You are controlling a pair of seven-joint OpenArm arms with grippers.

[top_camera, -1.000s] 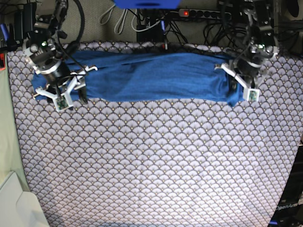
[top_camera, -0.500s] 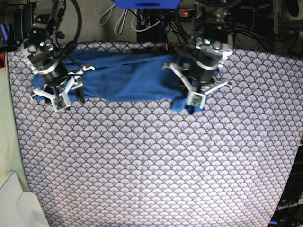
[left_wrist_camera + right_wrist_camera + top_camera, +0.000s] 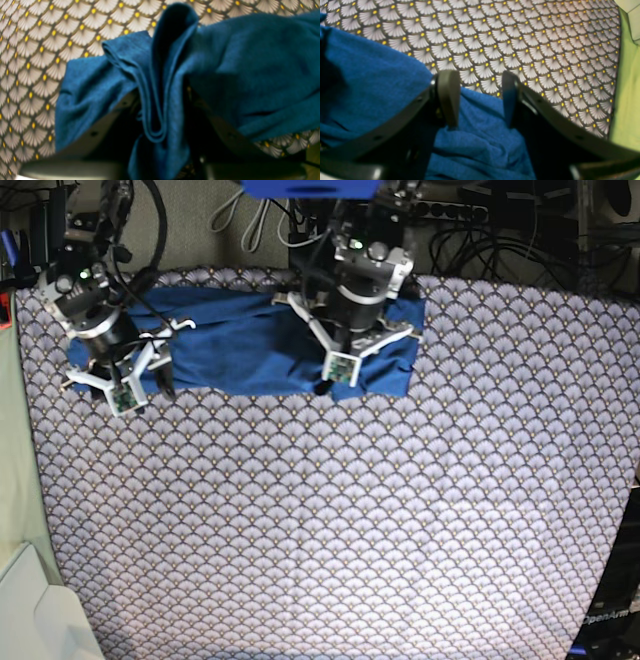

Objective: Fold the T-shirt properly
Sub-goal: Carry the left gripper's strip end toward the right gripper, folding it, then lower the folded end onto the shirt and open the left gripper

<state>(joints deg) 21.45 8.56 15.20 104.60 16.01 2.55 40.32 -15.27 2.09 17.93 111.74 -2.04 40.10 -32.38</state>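
1. A grey-white cloth (image 3: pixel 330 520) printed with scallops and small yellow dots covers the whole table.
2. Behind its far edge run dark cables and a power strip (image 3: pixel 470 210); a pale green surface (image 3: pixel 18 480) borders the table on the base view's left.
3. The T-shirt (image 3: pixel 240 340) lies as a long blue band along the far edge, bunched and doubled over at its end near the middle of the table.
4. The left gripper (image 3: pixel 338 372) stands over that doubled end. Its wrist view shows a thick fold of shirt (image 3: pixel 160 105) pinched between the fingers, layers stacked edge on, with more blue fabric draped to either side.
5. The right gripper (image 3: pixel 125 385) sits at the shirt's other end. Its fingers (image 3: pixel 448 97) are spread apart, with shirt fabric beneath and between them and nothing clamped.
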